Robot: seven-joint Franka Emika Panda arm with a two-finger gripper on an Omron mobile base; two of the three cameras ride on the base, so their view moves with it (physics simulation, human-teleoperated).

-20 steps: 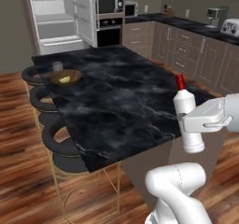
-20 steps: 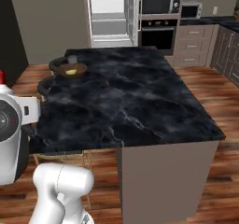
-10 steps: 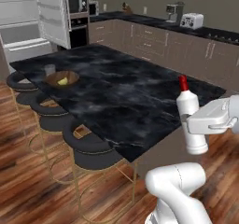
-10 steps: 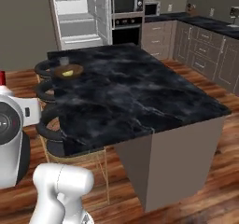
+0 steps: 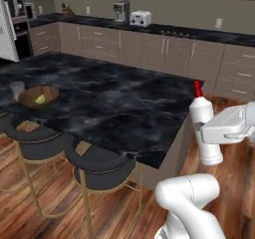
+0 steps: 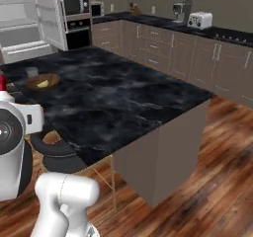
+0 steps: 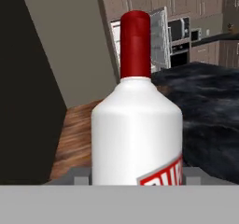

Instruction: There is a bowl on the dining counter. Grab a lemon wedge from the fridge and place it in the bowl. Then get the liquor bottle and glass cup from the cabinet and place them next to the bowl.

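Observation:
My gripper (image 5: 206,133) is shut on the liquor bottle (image 5: 201,117), a white bottle with a red cap, held upright in the air off the right end of the dining counter (image 5: 114,103). The hand view has the liquor bottle (image 7: 135,134) close up between my gripper's (image 7: 136,176) fingers. At the counter's far left sits the wooden bowl (image 5: 31,94) with the lemon wedge (image 5: 41,99) inside it. The glass cup (image 5: 17,89) stands right beside the bowl. The bowl (image 6: 49,78), lemon wedge (image 6: 43,83) and cup (image 6: 32,72) are also in the right base view, with the fridge (image 6: 29,23) open behind them.
Round dark stools (image 5: 99,168) line the counter's near edge. Drawer units (image 5: 149,49) run along the back wall, topped by a toaster (image 5: 140,18) and coffee maker (image 5: 120,10). An oven stack (image 6: 76,16) stands beside the fridge. Wood floor (image 6: 212,172) lies to the right.
The whole picture has swung as the base drove around the counter's end; the bowl now sits further left. The bottle stays gripped in the same pose.

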